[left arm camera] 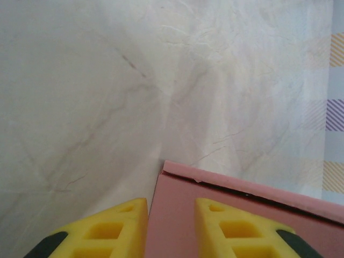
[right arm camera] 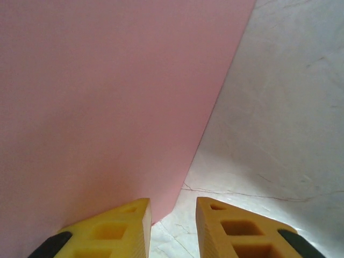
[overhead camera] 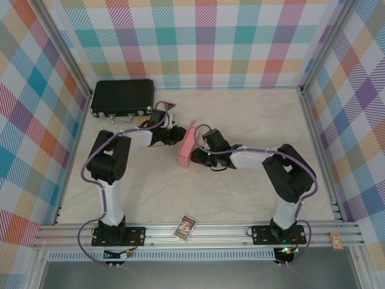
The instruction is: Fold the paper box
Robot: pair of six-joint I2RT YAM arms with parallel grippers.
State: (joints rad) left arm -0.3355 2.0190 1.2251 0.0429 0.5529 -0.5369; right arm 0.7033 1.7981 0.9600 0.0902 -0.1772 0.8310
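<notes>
The pink paper box [overhead camera: 186,147] stands on edge near the table's middle, tilted, between my two grippers. My left gripper [overhead camera: 176,135] is against its left side. In the left wrist view its yellow fingers [left arm camera: 107,228] stand slightly apart over the box's flat face [left arm camera: 183,188]; a folded lip with a dark seam runs along the top edge. My right gripper [overhead camera: 201,152] is at the box's right side. In the right wrist view a wide pink panel [right arm camera: 107,97] rises at the left, its lower corner just inside the open gripper [right arm camera: 172,207], with bare table in the gap.
A black hard case [overhead camera: 122,98] with metal latches lies at the back left. A small picture card [overhead camera: 186,227] rests by the front rail. Plaid walls enclose the marble table [overhead camera: 240,186] on three sides.
</notes>
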